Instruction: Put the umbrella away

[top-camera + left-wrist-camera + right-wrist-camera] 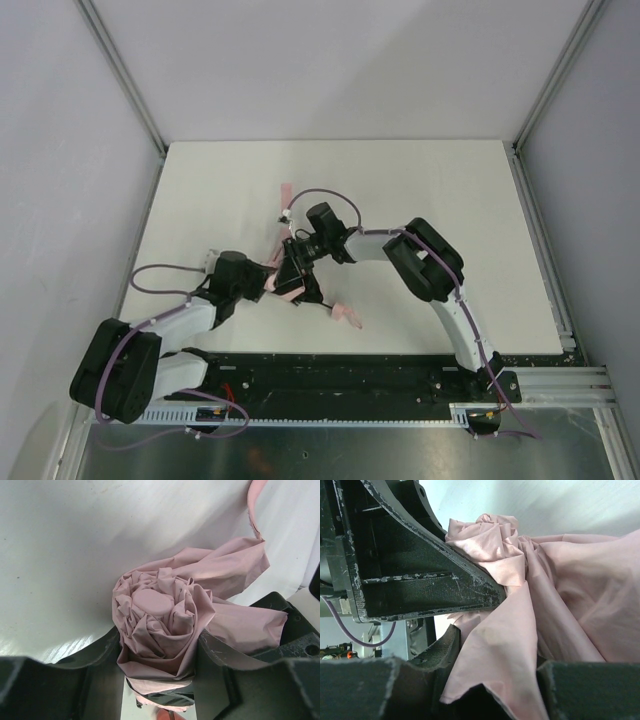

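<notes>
l end effector (pixel 157 652) & r end effector (pixel 495 677) both clench umbrella (pixel 155 605), arms bent inward.

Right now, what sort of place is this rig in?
Likely a lab robot test cell: bare white table, aluminium frame posts, plain grey wall panels, left arm and right arm bolted to a black rail.

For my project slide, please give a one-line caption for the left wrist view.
Left wrist view: the left hand grips the crumpled pink umbrella, with the white table behind it.
</notes>
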Tool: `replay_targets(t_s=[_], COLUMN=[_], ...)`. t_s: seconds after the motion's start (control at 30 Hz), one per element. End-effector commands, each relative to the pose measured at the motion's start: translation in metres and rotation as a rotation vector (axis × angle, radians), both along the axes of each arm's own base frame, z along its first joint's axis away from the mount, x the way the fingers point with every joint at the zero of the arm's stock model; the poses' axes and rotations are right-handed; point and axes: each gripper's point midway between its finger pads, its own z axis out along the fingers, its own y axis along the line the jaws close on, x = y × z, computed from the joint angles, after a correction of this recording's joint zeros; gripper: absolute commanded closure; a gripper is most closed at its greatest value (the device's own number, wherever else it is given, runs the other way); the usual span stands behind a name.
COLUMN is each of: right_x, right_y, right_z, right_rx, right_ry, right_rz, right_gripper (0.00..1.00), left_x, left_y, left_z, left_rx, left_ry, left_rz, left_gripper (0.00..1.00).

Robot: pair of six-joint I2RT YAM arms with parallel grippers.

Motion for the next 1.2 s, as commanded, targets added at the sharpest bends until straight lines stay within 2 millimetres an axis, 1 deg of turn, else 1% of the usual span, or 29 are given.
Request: replay_targets(t_s=[0.0,0.03,0.17,0.2,0.3,0.4,0.47,0.57,0.6,0.67,0.73,0.8,0.87,1.07,1.17], right_x=[-0.039,-0.032,-0.006,-0.001,0.019,0.035,0.045,0.057,0.059,0.054,0.046,0.035,0.023,0.008,0.005], right_y=[-0.013,-0.013,-0.018,-0.020,-0.028,-0.042,-0.055,-0.071,-0.075,-0.077,-0.070,-0.059,-0.049,-0.026,-0.018], right_z=[-0.003,0.000,0.013,0.017,0.033,0.056,0.078,0.108,0.116,0.128,0.135,0.137,0.129,0.098,0.078], right_rx=[-0.076,-0.083,-0.145,-0.163,-0.214,-0.266,-0.283,-0.253,-0.238,-0.207,-0.179,-0.163,-0.169,-0.217,-0.249], right_ry=[0.103,0.084,-0.027,-0.058,-0.167,-0.273,-0.378,-0.569,-0.633,-0.750,-0.878,-0.985,-1.084,-1.295,-1.348], right_rz=[0.089,0.064,-0.032,-0.046,-0.092,-0.132,-0.176,-0.281,-0.313,-0.338,-0.335,-0.323,-0.304,-0.295,-0.270], right_gripper=[0.80,0.72,0.44,0.39,0.30,0.24,0.21,0.20,0.19,0.19,0.19,0.20,0.21,0.22,0.21], left_x=[-0.018,-0.019,-0.022,-0.022,-0.022,-0.025,-0.027,-0.030,-0.032,-0.035,-0.035,-0.039,-0.042,-0.043,-0.044], left_y=[0.023,0.021,0.020,0.019,0.015,0.011,0.008,0.004,0.004,0.002,0.000,-0.005,-0.009,-0.011,-0.012], left_z=[-0.033,-0.033,-0.036,-0.036,-0.033,-0.032,-0.031,-0.029,-0.029,-0.028,-0.026,-0.025,-0.025,-0.023,-0.022], left_rx=[0.164,0.164,0.179,0.182,0.183,0.174,0.161,0.144,0.138,0.126,0.118,0.087,0.071,0.074,0.071], left_ry=[0.116,0.121,0.157,0.159,0.170,0.182,0.193,0.210,0.221,0.242,0.259,0.290,0.328,0.409,0.427], left_rz=[-0.012,-0.024,-0.057,-0.067,-0.096,-0.123,-0.137,-0.156,-0.157,-0.159,-0.157,-0.169,-0.176,-0.181,-0.180], left_gripper=[0.73,0.74,0.81,0.82,0.84,0.86,0.87,0.88,0.89,0.89,0.89,0.90,0.93,0.95,0.96])
